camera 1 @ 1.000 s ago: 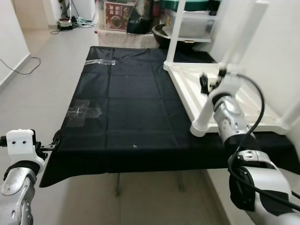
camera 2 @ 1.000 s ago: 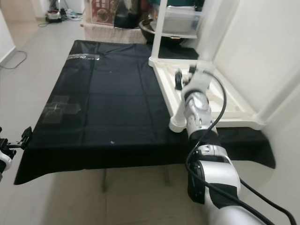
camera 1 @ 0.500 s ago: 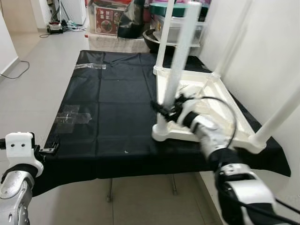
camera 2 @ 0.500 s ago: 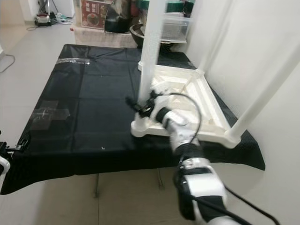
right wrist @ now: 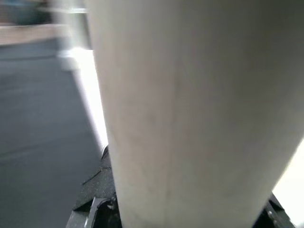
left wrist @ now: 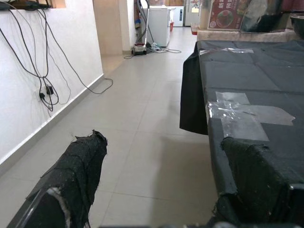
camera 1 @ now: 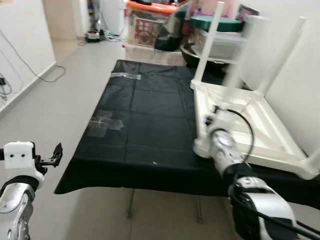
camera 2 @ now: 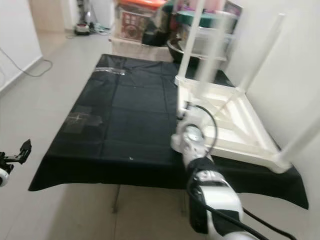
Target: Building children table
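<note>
The right hand is clamped on the near leg of the upturned white children's table lying on the black-covered table, where a crooked push could tip it off, while the left hand hangs spread apart beside the edge.

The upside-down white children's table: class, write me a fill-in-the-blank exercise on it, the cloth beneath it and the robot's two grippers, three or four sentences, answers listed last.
1. The white children's table lies upside down with its legs pointing ____.
2. It rests on a work table covered by a ____ cloth.
3. The right gripper is at the table leg at the corner ____ to the robot.
4. The left gripper is beside the cloth's edge, fingers ____.

Missing words: up; black; nearest; open
</note>
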`<state>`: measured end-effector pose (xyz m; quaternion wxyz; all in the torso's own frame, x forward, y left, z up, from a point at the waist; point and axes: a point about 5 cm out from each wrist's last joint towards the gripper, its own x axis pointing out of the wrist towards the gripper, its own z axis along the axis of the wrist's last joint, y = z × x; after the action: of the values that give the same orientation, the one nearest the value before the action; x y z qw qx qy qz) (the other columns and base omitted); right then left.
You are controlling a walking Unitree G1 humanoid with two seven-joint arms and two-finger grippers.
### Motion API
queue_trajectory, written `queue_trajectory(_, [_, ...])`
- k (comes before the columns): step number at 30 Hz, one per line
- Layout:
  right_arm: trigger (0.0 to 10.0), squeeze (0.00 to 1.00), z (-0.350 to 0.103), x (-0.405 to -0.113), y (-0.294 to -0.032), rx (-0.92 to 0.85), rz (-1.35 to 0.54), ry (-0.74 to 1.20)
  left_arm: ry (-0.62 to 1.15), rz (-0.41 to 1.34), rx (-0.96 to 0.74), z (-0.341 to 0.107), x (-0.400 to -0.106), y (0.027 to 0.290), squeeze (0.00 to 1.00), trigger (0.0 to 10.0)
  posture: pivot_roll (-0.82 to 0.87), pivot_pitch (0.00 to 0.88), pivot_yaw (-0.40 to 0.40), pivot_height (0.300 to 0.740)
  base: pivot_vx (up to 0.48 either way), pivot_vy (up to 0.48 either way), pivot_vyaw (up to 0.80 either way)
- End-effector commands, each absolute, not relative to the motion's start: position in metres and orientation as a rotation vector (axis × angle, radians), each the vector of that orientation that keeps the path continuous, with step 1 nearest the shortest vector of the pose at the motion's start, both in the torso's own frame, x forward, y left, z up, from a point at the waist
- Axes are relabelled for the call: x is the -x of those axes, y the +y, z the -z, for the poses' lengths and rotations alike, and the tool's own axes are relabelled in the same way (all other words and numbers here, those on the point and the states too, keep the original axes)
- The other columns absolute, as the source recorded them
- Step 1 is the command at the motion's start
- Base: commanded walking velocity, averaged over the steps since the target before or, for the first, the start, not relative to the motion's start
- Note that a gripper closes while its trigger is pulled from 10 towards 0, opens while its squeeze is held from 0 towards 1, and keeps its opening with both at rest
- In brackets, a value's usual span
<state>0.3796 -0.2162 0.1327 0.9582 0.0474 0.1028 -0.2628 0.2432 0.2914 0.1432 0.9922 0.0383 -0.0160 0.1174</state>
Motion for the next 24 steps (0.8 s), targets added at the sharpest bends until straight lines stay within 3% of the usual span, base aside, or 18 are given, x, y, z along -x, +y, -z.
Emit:
queue_trajectory(1, [1.1, 0.00, -0.100, -0.362, -0.219, -0.007, 0.610, 0.388, -0.031, -0.218, -0.067, -0.143, -0.245, 0.288, 0.00, 10.0, 0.08, 0.000, -0.111, 0.740, 0.000, 0.000, 0.00])
queue_trajectory(4, [1.1, 0.00, -0.103, -0.362, -0.211, 0.003, 0.592, 0.369, -0.031, -0.217, -0.067, -0.143, -0.245, 0.288, 0.00, 10.0, 0.08, 0.000, -0.111, 0.740, 0.000, 0.000, 0.00])
queue_trajectory(5, [10.0, 0.00, -0.104, -0.366, -0.192, 0.001, 0.469, 0.381, -0.031, -0.217, -0.067, -0.143, -0.246, 0.289, 0.00, 10.0, 0.08, 0.000, -0.107, 0.740, 0.000, 0.000, 0.00])
queue_trajectory(6, [10.0, 0.00, -0.104, -0.366, -0.192, 0.001, 0.469, 0.381, -0.031, -0.217, -0.067, -0.143, -0.246, 0.289, 0.00, 10.0, 0.08, 0.000, -0.107, 0.740, 0.000, 0.000, 0.00])
queue_trajectory(7, [10.0, 0.94, -0.115, -0.374, -0.170, -0.030, 0.286, 0.290, -0.031, -0.217, -0.068, -0.142, -0.246, 0.288, 0.00, 10.0, 0.09, 0.000, -0.112, 0.740, 0.000, 0.000, 0.00])
queue_trajectory(8, [10.0, 0.94, -0.115, -0.374, -0.170, -0.030, 0.286, 0.290, -0.031, -0.217, -0.068, -0.142, -0.246, 0.288, 0.00, 10.0, 0.09, 0.000, -0.112, 0.740, 0.000, 0.000, 0.00])
queue_trajectory(9, [10.0, 1.00, -0.121, -0.376, -0.165, -0.037, 0.232, 0.248, -0.030, -0.217, -0.068, -0.142, -0.247, 0.288, 0.00, 10.0, 0.09, 0.000, -0.112, 0.740, 0.000, 0.000, 0.00])
queue_trajectory(13, [10.0, 1.00, -0.141, -0.385, -0.159, -0.058, 0.151, 0.153, -0.031, -0.218, -0.068, -0.142, -0.247, 0.288, 0.00, 10.0, 0.08, 0.000, -0.118, 0.740, 0.000, 0.000, 0.00])
queue_trajectory(14, [10.0, 0.68, -0.156, -0.389, -0.157, -0.080, 0.115, 0.096, -0.032, -0.219, -0.067, -0.142, -0.246, 0.288, 0.00, 10.0, 0.08, 0.000, -0.118, 0.740, 0.000, 0.000, 0.00])
queue_trajectory(15, [10.0, 0.00, -0.168, -0.392, -0.154, -0.104, 0.067, 0.048, -0.033, -0.219, -0.066, -0.142, -0.246, 0.288, 0.00, 10.0, 0.08, 0.000, -0.118, 0.740, 0.000, 0.000, 0.00])
queue_trajectory(20, [10.0, 0.00, -0.218, -0.394, -0.139, -0.174, -0.301, -0.159, -0.037, -0.218, -0.060, -0.142, -0.248, 0.287, 0.00, 10.0, 0.08, 0.000, -0.118, 0.740, 0.000, 0.000, 0.00])
queue_trajectory(24, [10.0, 0.00, -0.221, -0.393, -0.131, -0.141, -0.424, -0.166, -0.037, -0.214, -0.059, -0.142, -0.248, 0.286, 0.00, 10.0, 0.08, 0.000, -0.120, 0.740, 0.000, 0.000, 0.00])
